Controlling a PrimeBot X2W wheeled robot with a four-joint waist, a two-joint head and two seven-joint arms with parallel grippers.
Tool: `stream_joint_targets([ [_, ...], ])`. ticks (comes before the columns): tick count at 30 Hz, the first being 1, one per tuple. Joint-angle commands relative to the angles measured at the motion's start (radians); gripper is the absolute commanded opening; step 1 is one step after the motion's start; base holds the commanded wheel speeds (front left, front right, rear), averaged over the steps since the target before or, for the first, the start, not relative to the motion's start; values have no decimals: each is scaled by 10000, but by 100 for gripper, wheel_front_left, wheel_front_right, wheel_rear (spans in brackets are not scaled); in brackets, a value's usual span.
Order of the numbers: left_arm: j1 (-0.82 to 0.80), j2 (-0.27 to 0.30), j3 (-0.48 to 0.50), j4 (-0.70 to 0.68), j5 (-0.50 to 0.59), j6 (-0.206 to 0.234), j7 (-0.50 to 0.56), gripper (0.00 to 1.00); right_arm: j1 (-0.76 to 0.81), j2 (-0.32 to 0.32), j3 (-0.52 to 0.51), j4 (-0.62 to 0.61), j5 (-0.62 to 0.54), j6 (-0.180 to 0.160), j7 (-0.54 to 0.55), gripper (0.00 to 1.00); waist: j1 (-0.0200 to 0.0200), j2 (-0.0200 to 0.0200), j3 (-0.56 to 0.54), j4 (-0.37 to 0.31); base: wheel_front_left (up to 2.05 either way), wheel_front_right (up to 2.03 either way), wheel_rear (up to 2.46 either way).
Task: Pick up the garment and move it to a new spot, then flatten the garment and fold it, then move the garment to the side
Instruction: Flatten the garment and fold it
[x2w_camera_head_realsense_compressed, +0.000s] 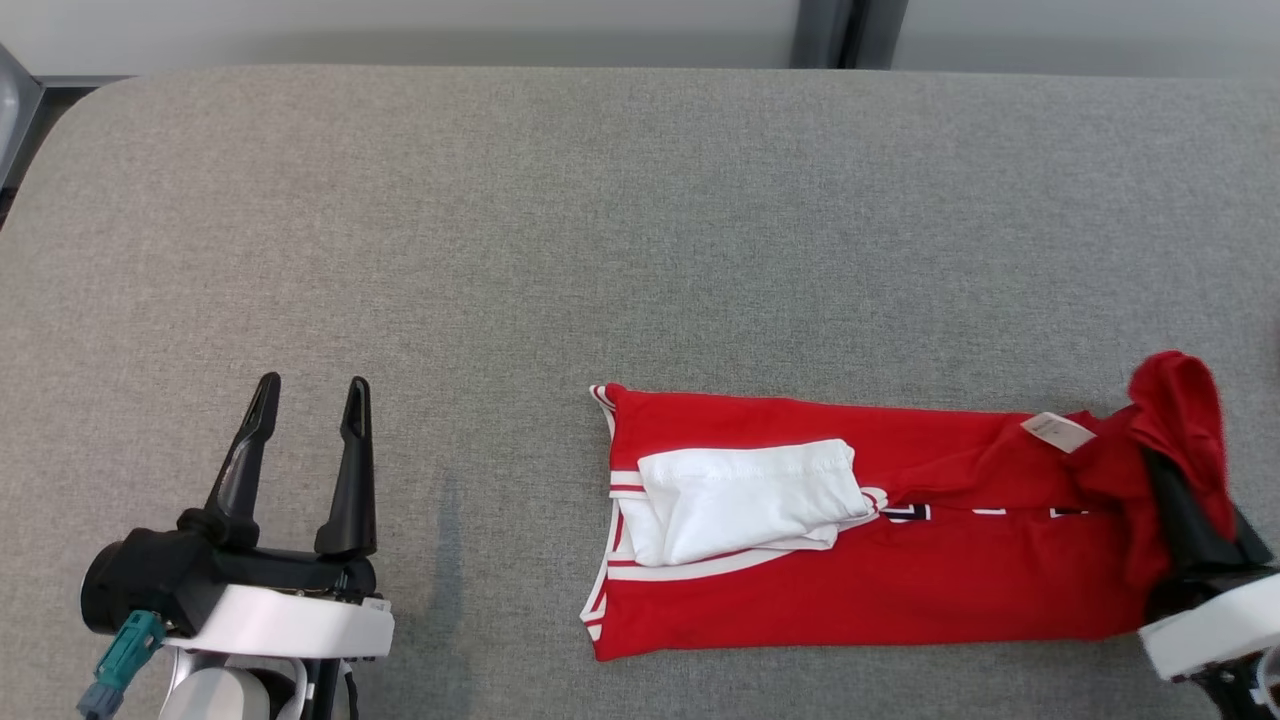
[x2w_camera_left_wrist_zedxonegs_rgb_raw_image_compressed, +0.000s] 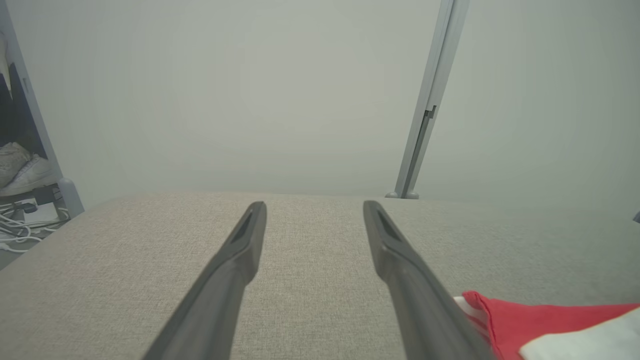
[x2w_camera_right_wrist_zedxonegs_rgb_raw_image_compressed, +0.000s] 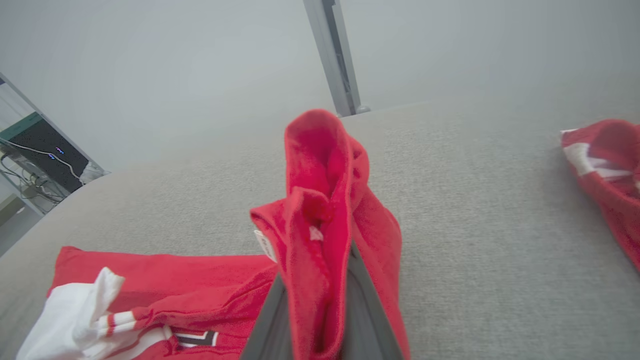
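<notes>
The garment (x2w_camera_head_realsense_compressed: 900, 560) is a red shirt with white sleeves and striped trim, folded into a long strip on the grey surface, a white sleeve (x2w_camera_head_realsense_compressed: 745, 500) lying on top. My right gripper (x2w_camera_head_realsense_compressed: 1185, 470) is shut on its right end, red cloth bunched up over the dark fingers (x2w_camera_right_wrist_zedxonegs_rgb_raw_image_compressed: 320, 250). My left gripper (x2w_camera_head_realsense_compressed: 312, 405) stands open to the left of the garment, apart from it, nothing between its fingers (x2w_camera_left_wrist_zedxonegs_rgb_raw_image_compressed: 240, 250). The garment's left corner (x2w_camera_left_wrist_zedxonegs_rgb_raw_image_compressed: 540, 322) shows beside it in the left wrist view.
The grey fabric surface (x2w_camera_head_realsense_compressed: 500, 250) stretches wide behind and left of the garment. A second red-and-white cloth (x2w_camera_right_wrist_zedxonegs_rgb_raw_image_compressed: 607, 170) lies further off at the right in the right wrist view. A wall with a metal post (x2w_camera_left_wrist_zedxonegs_rgb_raw_image_compressed: 425, 125) runs behind the surface.
</notes>
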Motion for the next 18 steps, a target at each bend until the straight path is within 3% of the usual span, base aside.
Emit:
stream_joint_targets([
  [1,118,20,8,7,73,-25,-6,100,-87,69,38,-105,82,-2,70,0,0,-1,-39,4,0,0,0],
  [6,46,27,-116,88,89,-47,-6,100,-327,813,914,-1450,746,-2,926,0,0,-1,-214,103,0,0,0],
  [10,-8,64,-184,175,82,-70,-6,100,-791,1642,1767,-1712,1165,-2,1189,0,0,-1,-320,252,0,0,0],
  [12,-48,42,-233,225,70,-85,-6,100,-1128,2073,2677,-1404,1338,-2,1263,0,0,-1,-359,443,0,0,0],
  [18,-165,-48,-275,340,-16,-87,-6,100,-1815,2428,4362,-283,1817,-2,867,0,0,-1,-223,894,0,0,0],
])
